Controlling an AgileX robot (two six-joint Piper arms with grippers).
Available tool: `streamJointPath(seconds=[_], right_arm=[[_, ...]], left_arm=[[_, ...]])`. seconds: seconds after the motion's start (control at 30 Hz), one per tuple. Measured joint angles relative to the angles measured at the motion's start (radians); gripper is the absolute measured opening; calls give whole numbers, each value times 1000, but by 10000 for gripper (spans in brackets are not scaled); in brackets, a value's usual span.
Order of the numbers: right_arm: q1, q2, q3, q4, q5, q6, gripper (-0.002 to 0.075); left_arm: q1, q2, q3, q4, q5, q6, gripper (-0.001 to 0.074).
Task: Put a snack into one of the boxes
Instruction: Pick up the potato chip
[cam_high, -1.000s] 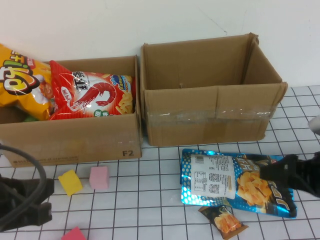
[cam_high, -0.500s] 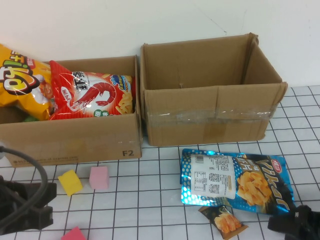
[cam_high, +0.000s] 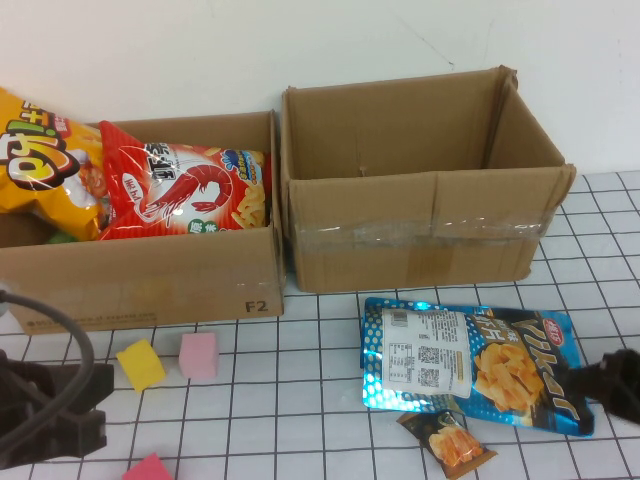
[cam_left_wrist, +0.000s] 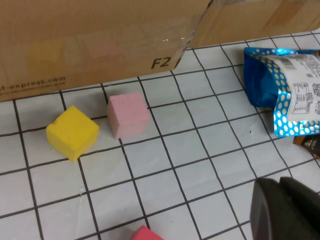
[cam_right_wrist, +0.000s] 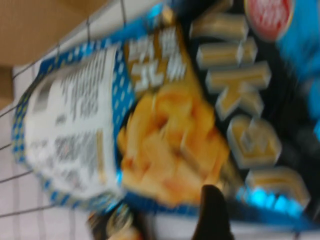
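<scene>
Snack not yet boxed. Blue chip bag (cam_high: 470, 363) flat on the bench (cam_high: 300, 400), just in front of the empty right box (cam_high: 420, 215), landmark here. Small brown packet (cam_high: 448, 441) touching the bag's near edge. Left box (cam_high: 150, 270) beside the landmark, already holding red and yellow bags.

Right pincer (cam_high: 612, 385) low at the bag's right end; mostly open; grip: cannot tell. Left pincer (cam_high: 50, 415) parked well left of the landmark; shut.

Remaining, by judgement: grasp, lift, carry, drop in.
</scene>
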Motion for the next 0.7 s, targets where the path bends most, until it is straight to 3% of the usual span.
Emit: streamJointPath(seconds=[0.17, 0.4, 0.7], right_arm=[[0, 74, -64, 0, 7, -178, 460], [0, 218, -156, 0, 15, -292, 459], [0, 270, -242, 0, -16, -329, 459]], left_arm=[[0, 0, 0, -4, 0, 0, -3], [0, 0, 0, -4, 23, 0, -3], [0, 0, 0, -4, 122, 0, -3]])
